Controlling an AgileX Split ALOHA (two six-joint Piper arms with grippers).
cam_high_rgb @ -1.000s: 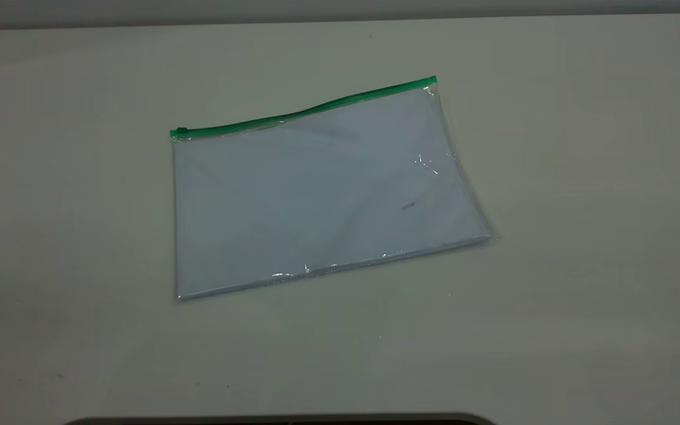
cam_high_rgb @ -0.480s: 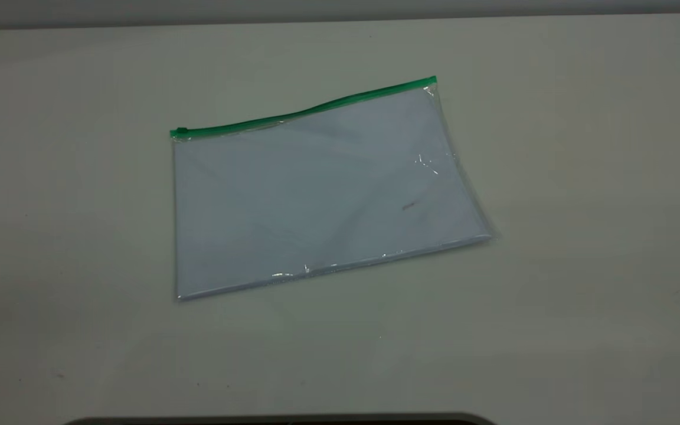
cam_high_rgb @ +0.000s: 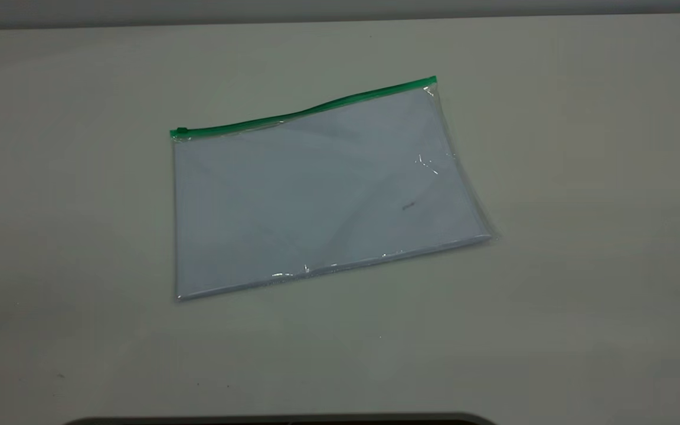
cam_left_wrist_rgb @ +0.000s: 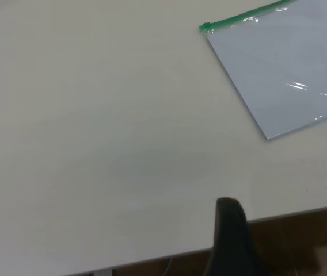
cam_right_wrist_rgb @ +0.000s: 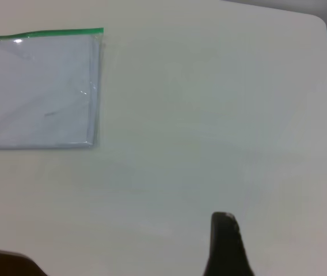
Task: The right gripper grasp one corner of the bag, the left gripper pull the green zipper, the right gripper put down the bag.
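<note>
1. Bag [cam_high_rgb: 322, 189] lies flat in the middle of the table [cam_high_rgb: 582, 177]; it looks light, thin and slippery.
2. The green zipper [cam_high_rgb: 304, 111] runs along its far edge, slider at the left end.
3. Its far right corner seems best to grasp.
4. Left gripper [cam_left_wrist_rgb: 229, 241] and right gripper [cam_right_wrist_rgb: 225, 247] are well apart from it; their opening I cannot tell.
5. Nothing stands in the way.
</note>
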